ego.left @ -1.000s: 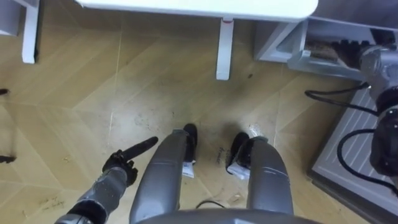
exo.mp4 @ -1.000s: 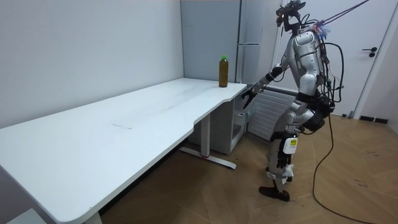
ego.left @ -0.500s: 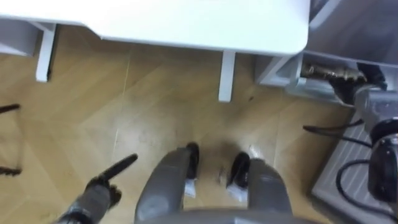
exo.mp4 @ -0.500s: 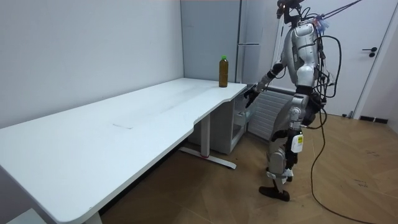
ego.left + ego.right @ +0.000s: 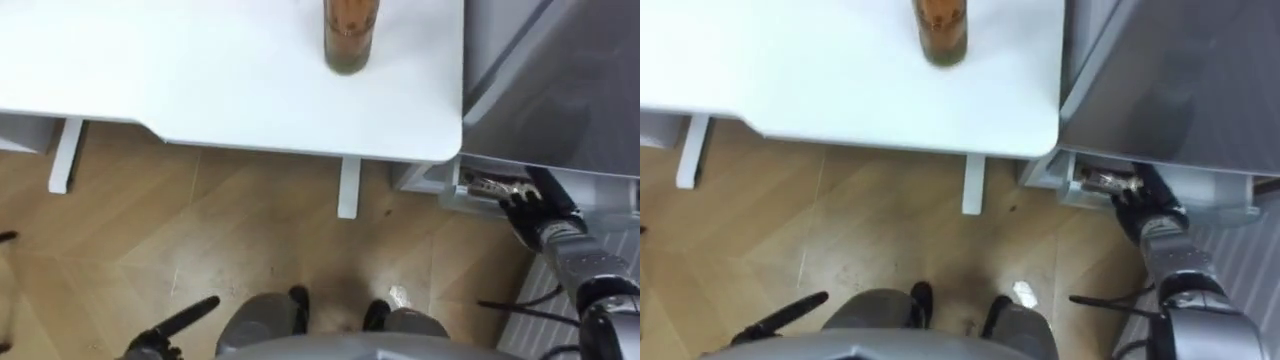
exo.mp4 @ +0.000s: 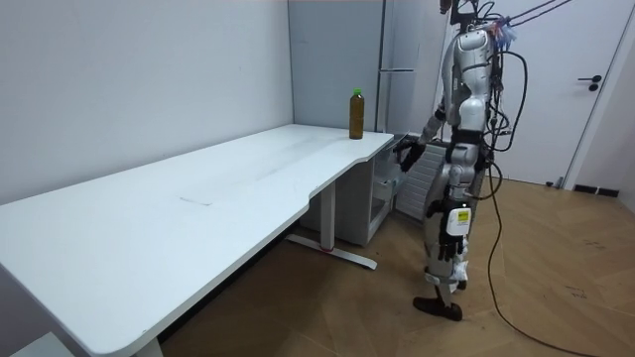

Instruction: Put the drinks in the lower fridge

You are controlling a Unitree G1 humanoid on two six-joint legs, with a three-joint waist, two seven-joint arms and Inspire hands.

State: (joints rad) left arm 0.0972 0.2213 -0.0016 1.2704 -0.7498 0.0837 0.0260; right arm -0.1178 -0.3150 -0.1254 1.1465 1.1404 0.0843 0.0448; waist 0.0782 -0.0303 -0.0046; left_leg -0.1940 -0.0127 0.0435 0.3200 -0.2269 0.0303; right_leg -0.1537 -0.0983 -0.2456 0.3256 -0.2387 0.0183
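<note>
Drink bottle [image 5: 351, 35] stands upright on the white table [image 5: 180, 90], near the corner by the grey fridge [image 5: 570, 90]. No hand touches it. The robot's left hand [image 5: 185, 318] hangs low with straight fingers and holds nothing. Its right hand [image 5: 518, 196] is down by the bottom of the fridge; I cannot tell if its fingers are open or closed. I think the step is placing another bottle low in the fridge. Next, the right hand must let go of that bottle and pull back.

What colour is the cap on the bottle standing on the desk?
Green. The cap shows best in the room view, on the brown bottle.
</note>
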